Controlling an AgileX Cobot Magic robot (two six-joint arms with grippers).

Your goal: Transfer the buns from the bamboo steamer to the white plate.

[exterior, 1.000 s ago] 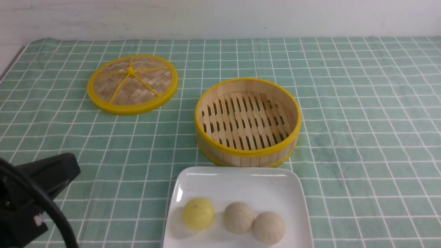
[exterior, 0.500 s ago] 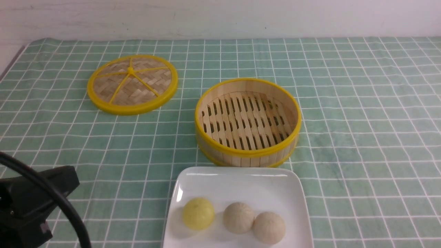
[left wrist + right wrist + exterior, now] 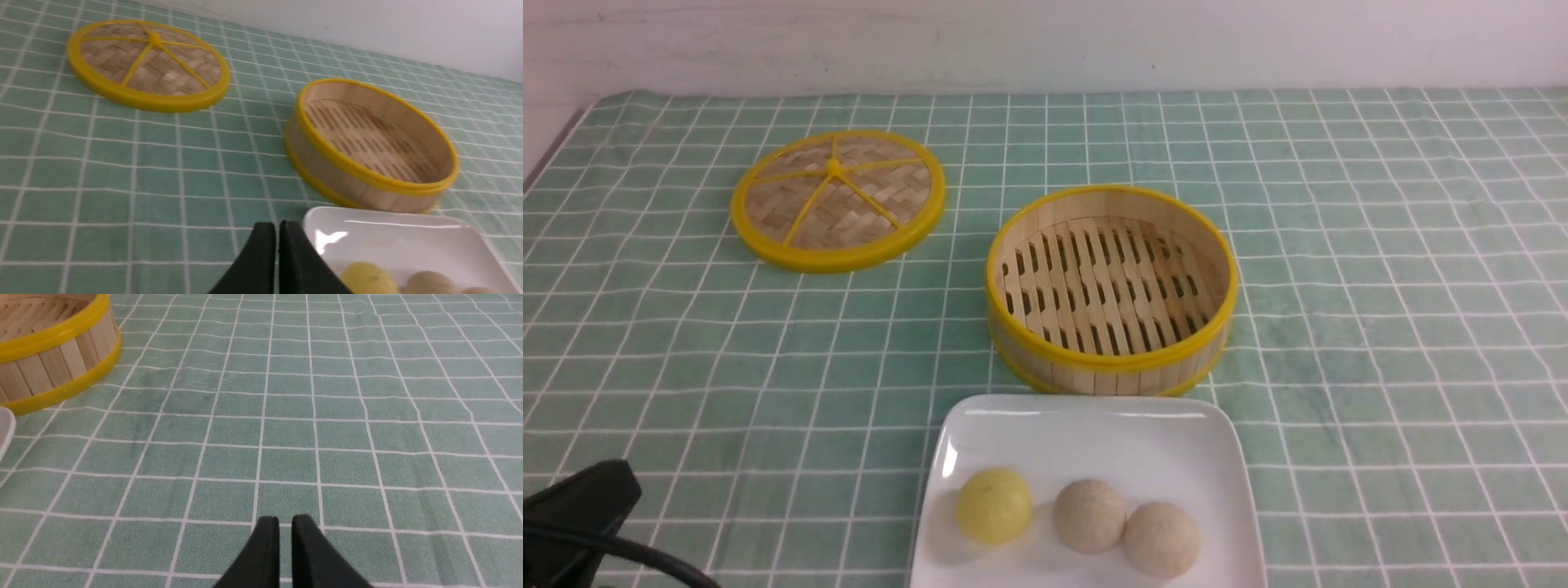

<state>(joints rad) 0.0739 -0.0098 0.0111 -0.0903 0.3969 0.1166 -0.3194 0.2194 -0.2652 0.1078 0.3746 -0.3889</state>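
Three buns are seen on the plate [image 3: 1094, 437], along its near edge: a yellow bun [image 3: 994, 506] to the left, apart from two beige buns [image 3: 1089, 515] [image 3: 1161, 540] that touch each other. The plate's far half is bare; its far edge lies just beside the steamer [image 3: 1111, 287], w/ a narrow gap. The steamer holds nothing; only its slatted floor is seen. The lid [image 3: 837, 198] lies flat, far-left, well apart from the steamer. Wide open cloth [image 3: 1380, 286] is left to the right & near-left of the desk. The left gripper [image 3: 278, 245] is held over open cloth well left of the plate, fingers [image 3: 261, 253] pressed nearly together, nothing pinched. The right gripper [image 3: 285, 543] is held over bare cloth right of the steamer, fingers [image 3: 308, 547] close together w/ a thin slit, nothing held. No labels or writing can be read.
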